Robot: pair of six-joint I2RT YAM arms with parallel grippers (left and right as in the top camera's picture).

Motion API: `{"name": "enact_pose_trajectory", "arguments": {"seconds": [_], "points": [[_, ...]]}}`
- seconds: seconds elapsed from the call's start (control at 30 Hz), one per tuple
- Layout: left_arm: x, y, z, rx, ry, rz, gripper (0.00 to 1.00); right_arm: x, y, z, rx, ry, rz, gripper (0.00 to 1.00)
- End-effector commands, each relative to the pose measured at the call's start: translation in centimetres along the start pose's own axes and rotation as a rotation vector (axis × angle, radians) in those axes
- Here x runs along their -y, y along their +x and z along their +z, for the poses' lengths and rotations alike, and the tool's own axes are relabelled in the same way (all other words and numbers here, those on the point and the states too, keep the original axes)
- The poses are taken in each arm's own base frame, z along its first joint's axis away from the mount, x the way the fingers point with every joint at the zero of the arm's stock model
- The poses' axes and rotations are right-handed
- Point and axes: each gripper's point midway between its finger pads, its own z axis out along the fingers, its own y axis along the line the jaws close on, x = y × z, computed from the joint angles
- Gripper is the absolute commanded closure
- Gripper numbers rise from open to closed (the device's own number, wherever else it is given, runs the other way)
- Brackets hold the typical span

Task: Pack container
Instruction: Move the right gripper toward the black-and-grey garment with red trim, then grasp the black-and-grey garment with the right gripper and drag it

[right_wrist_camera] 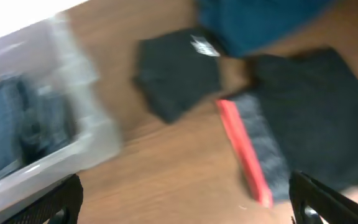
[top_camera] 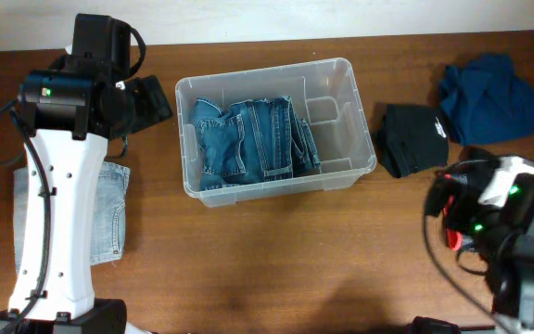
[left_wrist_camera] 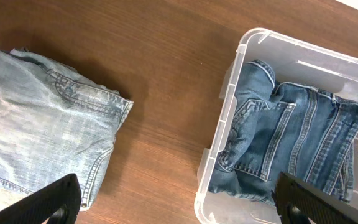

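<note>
Presently the clear rectangular plastic container [top_camera: 265,70] sits mid-worktop [top_camera: 276,260], holding folded dark-blue denim jeans [top_camera: 248,139]. Left hand [left_wrist_camera: 179,208] and right hand [right_wrist_camera: 185,205] both gape wide, empty. Recommended: pinch the folded pale-blue jeans [left_wrist_camera: 42,130] at the fold and lay them flat on top. White print on the black folded garment [right_wrist_camera: 179,68] is too blurred to read.

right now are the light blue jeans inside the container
No, the light jeans lie on the table outside the container, which holds darker jeans.
</note>
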Motion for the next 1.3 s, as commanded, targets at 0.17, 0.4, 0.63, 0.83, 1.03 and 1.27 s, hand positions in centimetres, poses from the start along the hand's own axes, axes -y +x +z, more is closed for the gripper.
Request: {"name": "enact_pose_trajectory", "arguments": {"seconds": [0.17,0.4,0.63,0.83,1.03,1.27], "points": [[-0.1,0.0,0.2,-0.005,-0.006,0.008,0.01,6.6,0.3,2.5,-0.235,0.075,0.152,0.01],[-0.1,0.0,0.2,-0.006,-0.006,0.008,0.01,11.4,1.5,6.3,-0.351,0.142,0.275,0.01],[-0.1,0.0,0.2,-0.005,-0.006,0.008,0.01,17.5,1.7,6.2,-0.296,0.303,0.516,0.01],[-0.1,0.0,0.2,-0.005,-0.006,0.008,0.01,20.2,2.8,5.2,-0.26,0.33,0.668,0.02],[-0.1,0.0,0.2,-0.005,-0.006,0.008,0.01,21.4,5.1,6.4,-0.28,0.35,0.725,0.01],[-0.1,0.0,0.2,-0.005,-0.006,0.007,0.01,22.5,7.5,8.5,-0.331,0.315,0.792,0.02]]}}
